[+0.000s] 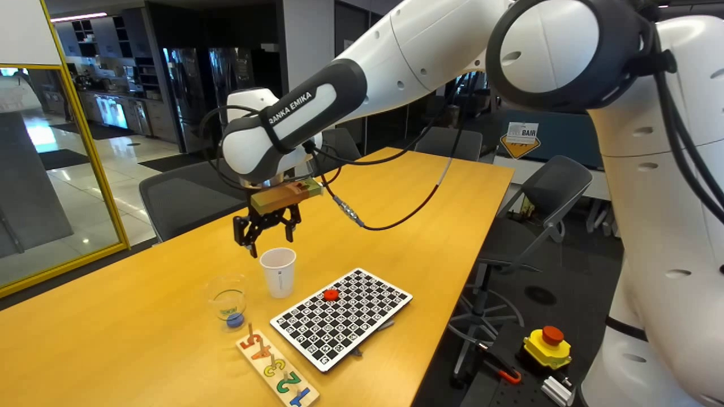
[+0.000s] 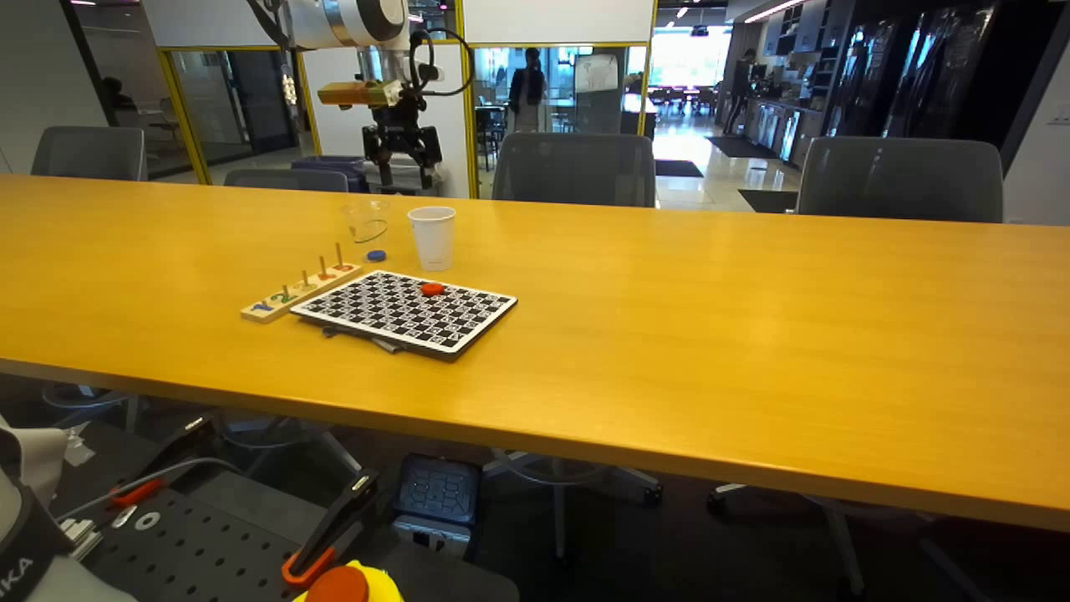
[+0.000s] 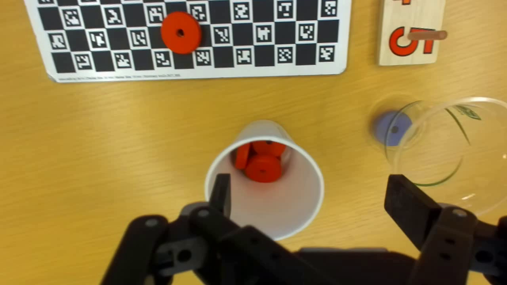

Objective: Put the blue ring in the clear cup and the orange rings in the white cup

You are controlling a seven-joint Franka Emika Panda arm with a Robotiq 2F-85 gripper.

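The gripper (image 1: 271, 244) hangs above the two cups, its fingers spread wide and released, gripping nothing. In both exterior views a gap shows between the fingertips and the rims of the white cup (image 1: 278, 285) and the clear cup (image 1: 225, 297) below. In the wrist view, one fingertip shows across the mouth of the white cup, by its left edge in that picture, and the other overlaps the rim of the clear cup, so most of the white cup's mouth appears between them.

Three orange rings (image 3: 263, 164) show at the bottom of the white cup, below the gripper; one of them is tilted up on its edge by the wall. The blue ring (image 3: 392, 122) lies at the bottom of the clear cup, seen through its side.

A further orange ring (image 3: 181, 41) lies flat on the checkerboard (image 1: 339, 333), near the edge that faces the white cup. It is well apart from the fingertips, toward the upper left of the wrist view.

Both cups stand upright on the table (image 2: 752, 351), beside each other. A wooden number board (image 3: 412, 16) lies just beside the checkerboard, with its "5" end nearest the clear cup.
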